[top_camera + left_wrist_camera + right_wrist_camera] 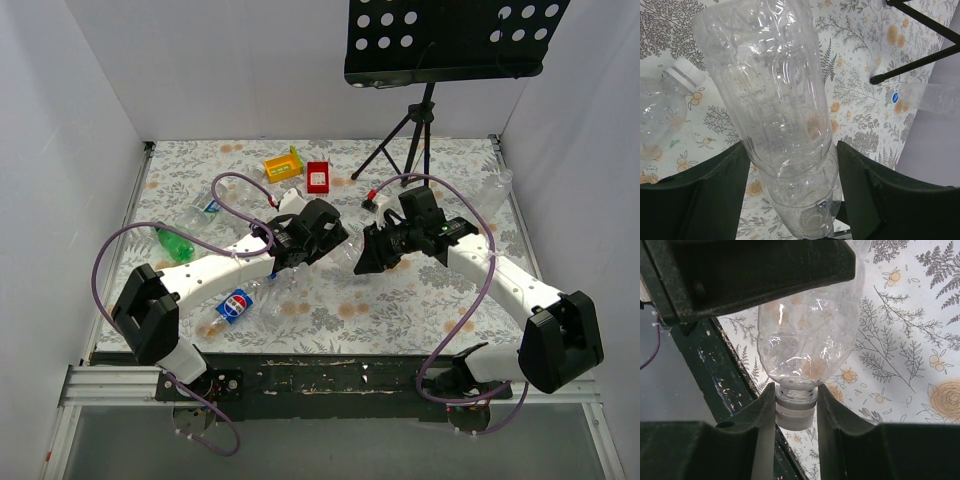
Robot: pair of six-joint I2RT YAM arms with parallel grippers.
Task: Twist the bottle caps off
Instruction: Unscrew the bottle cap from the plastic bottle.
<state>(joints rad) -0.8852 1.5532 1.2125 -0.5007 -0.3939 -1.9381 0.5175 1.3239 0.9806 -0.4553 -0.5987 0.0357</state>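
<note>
Left fingers (700, 195): clamped round the clear bottle (775, 110), holding it above the table (860, 90).
Right fingers (840, 430): pinching the cap (796, 412).
Cap: on the bottle's neck, between the two arms.

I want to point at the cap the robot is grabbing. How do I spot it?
Look at the middle of the flowery table, where the left claw holds a clear bottle. The whitish cap on its neck is the one pinched in the right claw; the blue-labelled bottle lying nearby is not held at all.
</note>
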